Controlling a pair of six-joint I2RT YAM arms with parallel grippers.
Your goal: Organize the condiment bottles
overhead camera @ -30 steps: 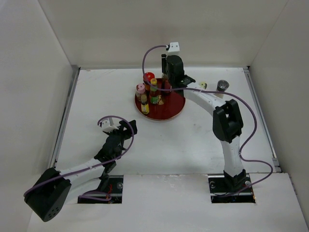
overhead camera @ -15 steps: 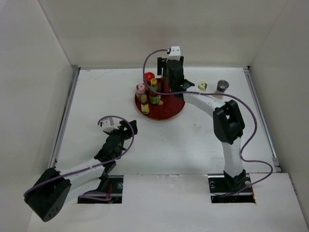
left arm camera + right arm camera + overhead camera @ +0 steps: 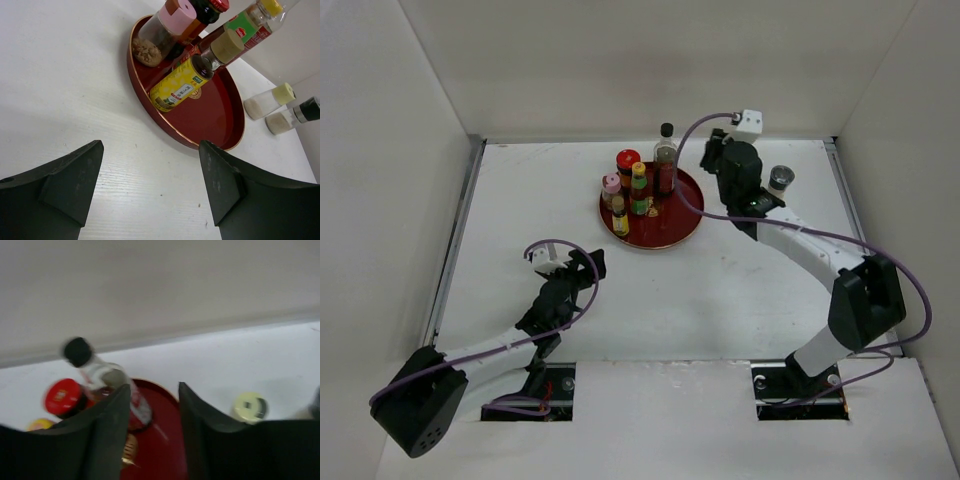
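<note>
A round red plate (image 3: 682, 232) holds five condiment bottles: the tall black-capped clear one (image 3: 666, 160) at its back, a red-capped one (image 3: 628, 160), a pink-capped jar (image 3: 611, 186), a yellow-capped one (image 3: 639, 186) and a tan-capped, yellow-labelled one (image 3: 620, 216). A grey-capped bottle (image 3: 780, 180) stands on the table to the right. A cream-capped bottle (image 3: 250, 406) stands beside it and is hidden in the top view. My right gripper (image 3: 720, 162) is open and empty, raised between plate and cream-capped bottle. My left gripper (image 3: 582, 264) is open and empty, near the front left.
White walls close in the table on the left, back and right. In the left wrist view the plate's rim (image 3: 150, 107) lies just beyond my open fingers (image 3: 220, 180), with bare white table between them.
My right gripper has swung right, off the back of the plate, and now hides the cream-capped bottle in the top view. The black-capped bottle now stands uncovered on the plate. The left arm is still.
</note>
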